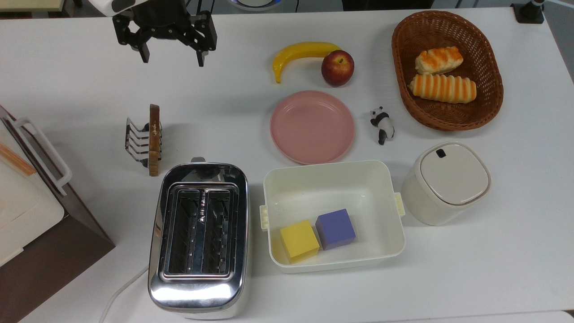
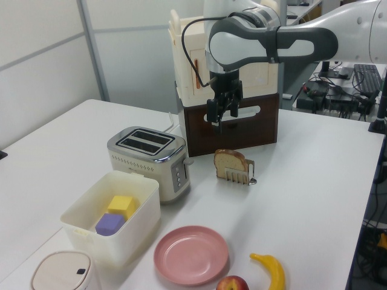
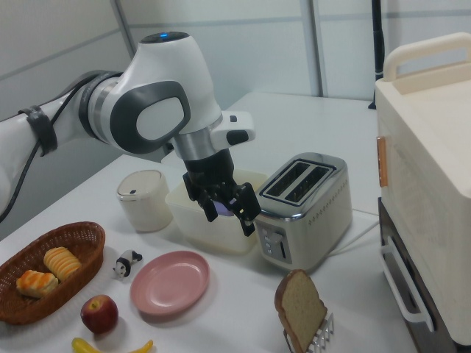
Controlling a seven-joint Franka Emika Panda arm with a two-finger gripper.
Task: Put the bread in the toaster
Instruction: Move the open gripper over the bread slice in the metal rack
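Observation:
The bread [image 1: 154, 140] is a brown-crusted slice standing on edge in a small wire rack [image 1: 138, 144], just beyond the toaster in the top view. It also shows as bread [image 2: 229, 161] in the left view and bread [image 3: 300, 307] in the right view. The toaster [image 1: 199, 237] is shiny chrome with two empty slots facing up; it appears as toaster [image 2: 149, 156] and toaster [image 3: 306, 207] too. My gripper [image 1: 172, 60] hangs open and empty above the table, behind the rack and well above the slice. The same gripper [image 2: 222, 118] [image 3: 221, 212] points downward.
A pink plate [image 1: 312, 127], a banana [image 1: 301, 54], an apple [image 1: 337, 67] and a panda figure [image 1: 382, 125] lie mid-table. A white bin [image 1: 332, 179] holds a yellow and a purple cube. A wicker basket [image 1: 486, 105] holds striped rolls. A lidded jar [image 1: 445, 182] and a brown cabinet [image 1: 54, 251] stand nearby.

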